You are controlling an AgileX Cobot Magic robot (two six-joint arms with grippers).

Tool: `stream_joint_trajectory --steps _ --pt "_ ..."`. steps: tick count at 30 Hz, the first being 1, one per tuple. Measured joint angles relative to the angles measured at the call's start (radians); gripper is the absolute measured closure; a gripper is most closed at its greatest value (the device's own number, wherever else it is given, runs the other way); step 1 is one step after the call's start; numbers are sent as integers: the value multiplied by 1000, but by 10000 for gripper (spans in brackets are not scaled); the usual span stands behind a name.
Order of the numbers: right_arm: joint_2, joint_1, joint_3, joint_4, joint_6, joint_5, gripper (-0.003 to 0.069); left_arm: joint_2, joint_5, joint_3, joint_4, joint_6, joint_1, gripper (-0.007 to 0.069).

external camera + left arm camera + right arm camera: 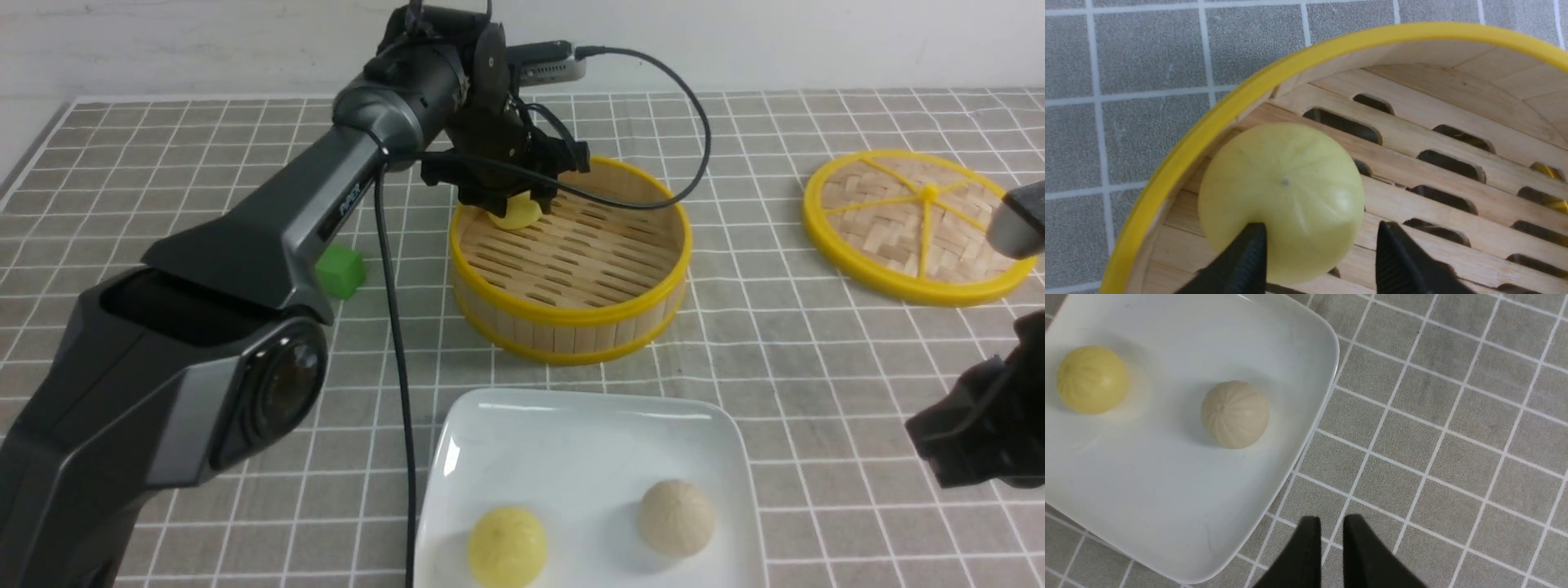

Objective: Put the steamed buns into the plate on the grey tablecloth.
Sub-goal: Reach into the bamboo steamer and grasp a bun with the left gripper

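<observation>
Yellow bun in steamer – looks soft, light; grip across widest part. My left gripper open, straddling it, nothing held.

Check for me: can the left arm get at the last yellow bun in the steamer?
Probably yes. The left gripper is already down inside the steamer, jaws open around the yellow bun; only the near wall crowds it.

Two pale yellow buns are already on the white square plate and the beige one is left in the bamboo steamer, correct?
Not quite. The front view shows the white square plate holding one pale yellow bun and the beige bun; the bun left in the bamboo steamer is pale yellow.
</observation>
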Motion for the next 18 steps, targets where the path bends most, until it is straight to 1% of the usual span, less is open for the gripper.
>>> stream_joint_trajectory --steps 2,5,6,7,8,9,11,18 --pt "0 0 0 3 0 0 554 0 0 0 0 3 0 294" --pt "0 0 0 7 0 0 554 5 2 -1 1 7 0 417" --pt "0 0 0 8 0 0 554 5 3 -1 1 7 0 417" --pt "0 0 0 14 0 -1 554 11 8 -3 0 5 0 501" --pt "0 0 0 19 0 -1 554 16 18 -3 -1 2 0 549" --pt "0 0 0 25 0 -1 554 20 26 -5 -1 2 0 581" --pt "0 0 0 41 0 -1 554 23 46 -6 1 1 0 606" --pt "0 0 0 59 0 -2 554 6 158 -39 5 23 0 610"
